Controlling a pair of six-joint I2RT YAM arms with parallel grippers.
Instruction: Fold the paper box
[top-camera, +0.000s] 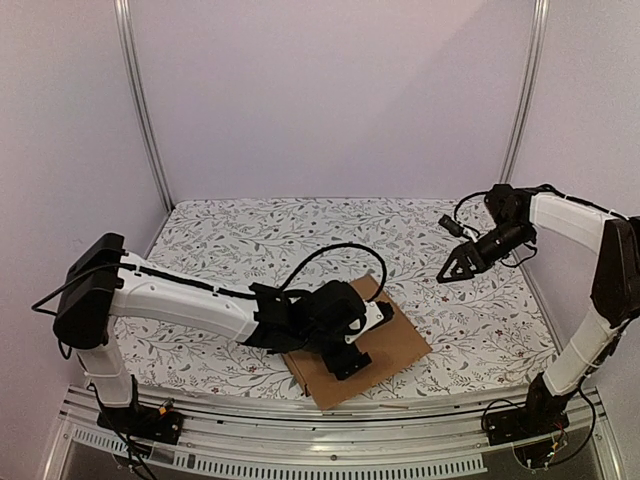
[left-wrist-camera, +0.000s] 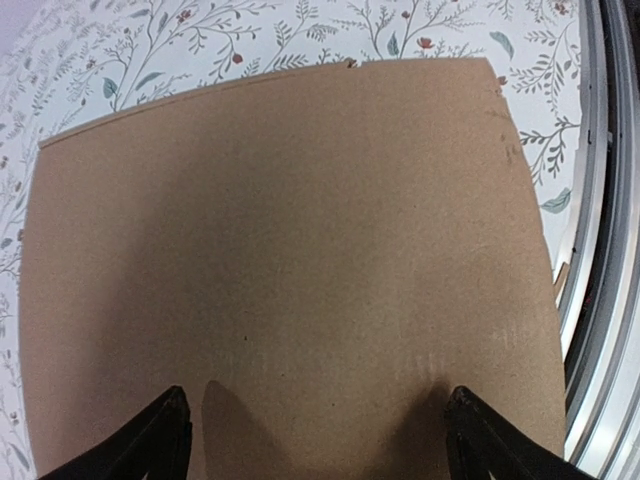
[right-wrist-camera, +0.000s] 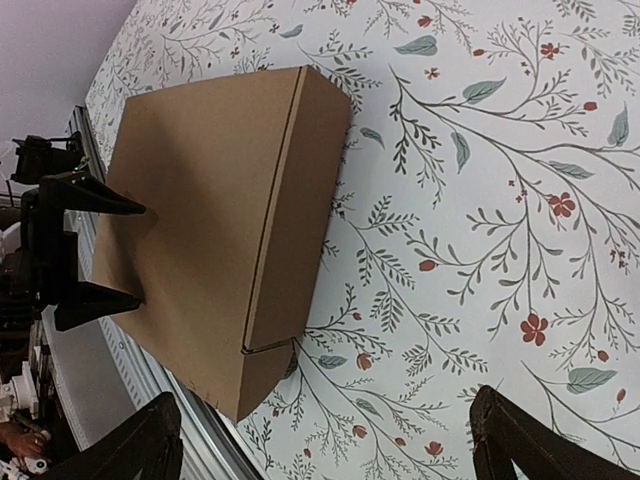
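My left gripper hangs directly over the box, jaws spread wide and holding nothing, both fingers over the flat brown top. The box lies at the near edge of the table, turned at a slant, its longer side seeming to run across my left fingers. It looks closed already, lid down. My right gripper is also wide and empty, well apart toward the far right, so any press or tuck falls to my left arm.
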